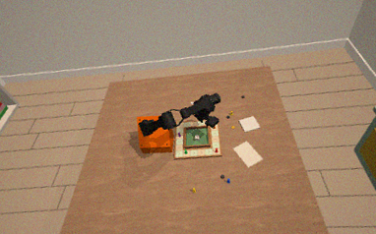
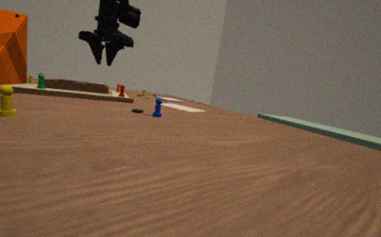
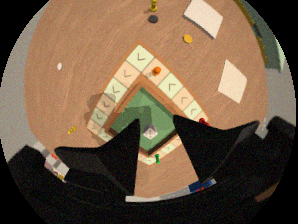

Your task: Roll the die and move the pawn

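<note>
The die lies on the green floor of the square tray; its top pips are too small to read surely. The orange pawn stands on the board, on the square beside the far corner square in the wrist view. It is hidden under the arm in the top view. Arrows mark the squares. My gripper is open and empty, high above the board, with its fingertips apart.
A red pawn, a green pawn and a purple pawn stand on the board. An orange box is left of it. Two white sheets lie to the right.
</note>
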`<state>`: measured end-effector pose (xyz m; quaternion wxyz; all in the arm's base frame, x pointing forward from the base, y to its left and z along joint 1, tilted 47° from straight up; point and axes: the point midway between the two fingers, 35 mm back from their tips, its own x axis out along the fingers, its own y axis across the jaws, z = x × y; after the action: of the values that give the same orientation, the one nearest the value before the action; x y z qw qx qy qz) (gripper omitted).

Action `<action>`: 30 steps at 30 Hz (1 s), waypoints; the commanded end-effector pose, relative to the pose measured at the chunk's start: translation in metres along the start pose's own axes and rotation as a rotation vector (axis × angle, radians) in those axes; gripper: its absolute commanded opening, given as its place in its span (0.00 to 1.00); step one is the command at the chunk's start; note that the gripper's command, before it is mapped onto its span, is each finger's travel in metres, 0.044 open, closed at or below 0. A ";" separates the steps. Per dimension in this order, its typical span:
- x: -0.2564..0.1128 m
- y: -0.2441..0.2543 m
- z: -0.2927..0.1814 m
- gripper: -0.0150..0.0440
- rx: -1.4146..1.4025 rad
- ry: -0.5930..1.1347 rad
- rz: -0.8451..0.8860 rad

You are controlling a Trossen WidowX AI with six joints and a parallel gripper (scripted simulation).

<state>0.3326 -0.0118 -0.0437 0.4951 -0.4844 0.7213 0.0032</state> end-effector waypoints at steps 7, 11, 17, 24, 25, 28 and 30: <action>0.026 -0.015 0.063 0.59 0.857 0.009 -0.049; 0.026 -0.015 0.063 0.59 0.857 0.009 -0.049; 0.026 -0.014 0.065 0.59 0.857 0.009 -0.049; 0.041 -0.015 0.065 0.59 0.857 0.010 -0.049; 0.041 -0.015 0.065 0.59 0.857 0.010 -0.049; 0.042 -0.015 0.065 0.59 0.857 0.010 -0.049; 0.045 -0.015 0.065 0.59 0.857 0.010 -0.049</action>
<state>0.3896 -0.0156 -0.0970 0.6520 -0.2488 0.6454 -0.3105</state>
